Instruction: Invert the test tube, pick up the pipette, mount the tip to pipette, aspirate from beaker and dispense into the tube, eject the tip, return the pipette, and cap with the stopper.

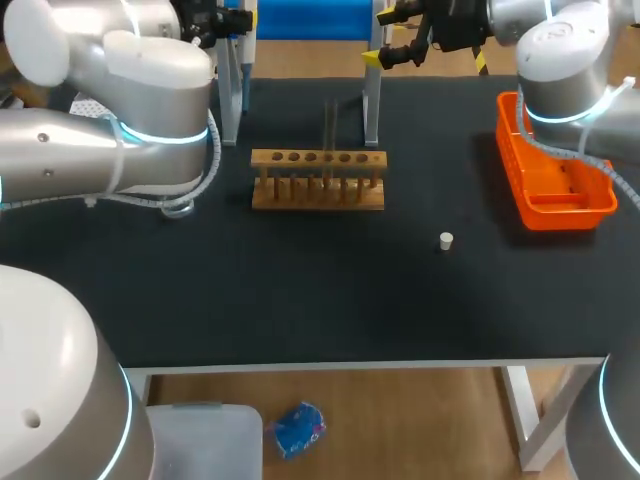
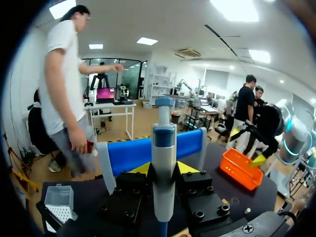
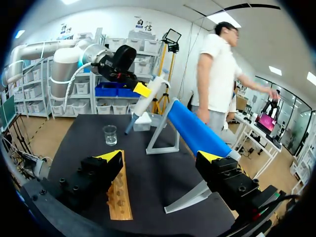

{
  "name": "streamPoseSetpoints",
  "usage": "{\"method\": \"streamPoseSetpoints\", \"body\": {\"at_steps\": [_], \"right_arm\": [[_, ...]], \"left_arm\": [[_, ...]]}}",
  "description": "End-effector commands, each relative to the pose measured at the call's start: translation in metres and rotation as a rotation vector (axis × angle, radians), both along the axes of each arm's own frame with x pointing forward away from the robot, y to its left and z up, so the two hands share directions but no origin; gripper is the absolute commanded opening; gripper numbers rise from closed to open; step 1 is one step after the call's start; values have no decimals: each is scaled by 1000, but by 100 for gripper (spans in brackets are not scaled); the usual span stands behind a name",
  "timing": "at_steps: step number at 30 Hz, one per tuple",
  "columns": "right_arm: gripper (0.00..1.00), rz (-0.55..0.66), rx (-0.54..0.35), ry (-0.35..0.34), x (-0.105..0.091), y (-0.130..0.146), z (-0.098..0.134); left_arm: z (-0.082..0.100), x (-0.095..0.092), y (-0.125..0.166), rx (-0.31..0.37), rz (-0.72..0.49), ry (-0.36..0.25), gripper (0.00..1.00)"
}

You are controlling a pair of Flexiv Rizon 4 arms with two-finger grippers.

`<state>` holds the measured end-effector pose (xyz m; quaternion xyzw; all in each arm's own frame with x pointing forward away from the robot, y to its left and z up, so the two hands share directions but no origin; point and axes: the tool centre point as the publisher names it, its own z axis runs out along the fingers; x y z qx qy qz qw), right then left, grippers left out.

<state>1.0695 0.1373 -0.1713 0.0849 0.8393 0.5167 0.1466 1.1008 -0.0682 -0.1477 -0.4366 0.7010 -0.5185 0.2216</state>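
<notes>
The left gripper (image 2: 163, 168) clamps the pipette (image 2: 164, 143), the right gripper (image 3: 159, 156) gapes wide; I'd keep that pipette plumb over the tip box (image 2: 58, 207).

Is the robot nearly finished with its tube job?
Not nearly. Done: the pipette is picked up, held in the left gripper. In hand: probably mounting a tip, though I can't tell whether one is on. Left: the beaker stands to the left of the rack, and the white stopper lies loose on the table, so capping isn't done. The right gripper is open and empty.
</notes>
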Motion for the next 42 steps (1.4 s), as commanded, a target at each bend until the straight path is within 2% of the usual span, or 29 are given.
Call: {"method": "streamPoseSetpoints", "body": {"at_steps": [1,22,42], "right_arm": [[100,2,-3,3,0,-1,1],[100,2,-3,3,0,-1,1],[100,2,-3,3,0,-1,1]], "left_arm": [[-10,8,-4,0,17,-6,0],[-24,36,-3,21,72,29,0],[-36,47,7,46,154,62,0]]}}
